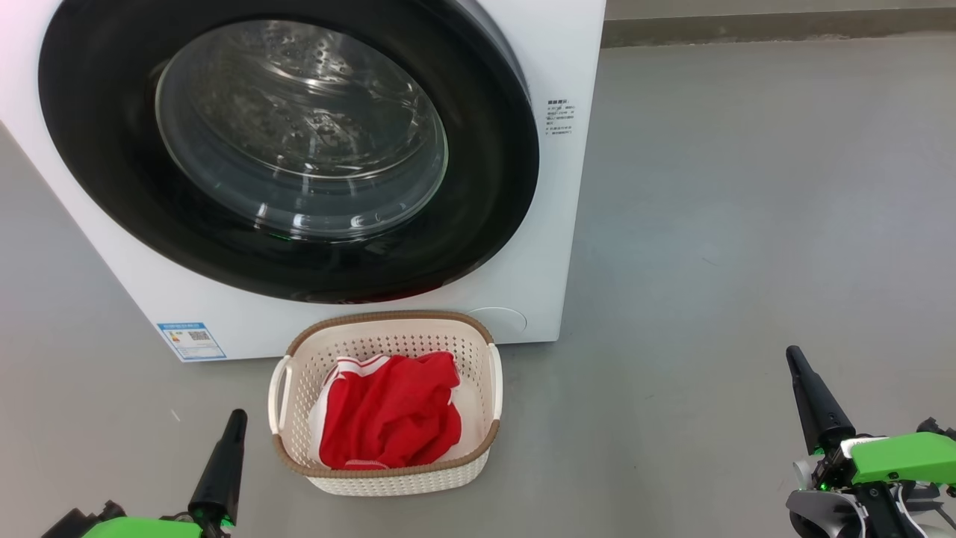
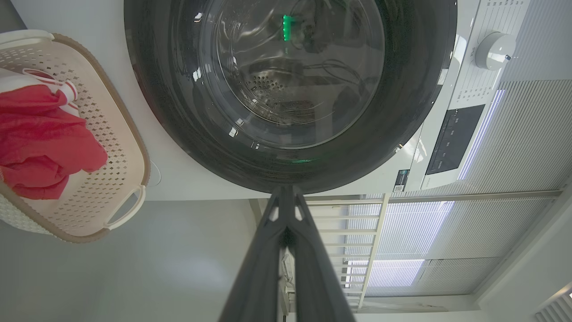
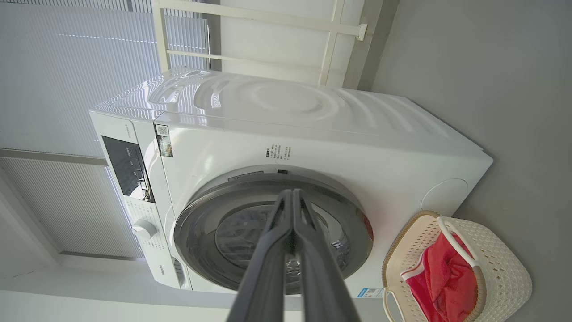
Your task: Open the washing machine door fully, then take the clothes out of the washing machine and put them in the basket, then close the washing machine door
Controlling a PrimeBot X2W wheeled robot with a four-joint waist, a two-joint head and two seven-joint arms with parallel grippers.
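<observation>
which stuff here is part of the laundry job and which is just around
Job: washing machine, washing machine door, clothes, basket.
Just around: control dial, blue label, window blinds.

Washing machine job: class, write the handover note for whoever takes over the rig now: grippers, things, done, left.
Left gripper: shut, empty, beside the basket.
Right gripper: shut, empty, over the floor to the right.
Clothes: red, in the basket before the washing machine.
Washing machine door: looks closed.
Done: clothes out, door shut, it seems.
Left: nothing apparent; no clothes seen through the glass.
</observation>
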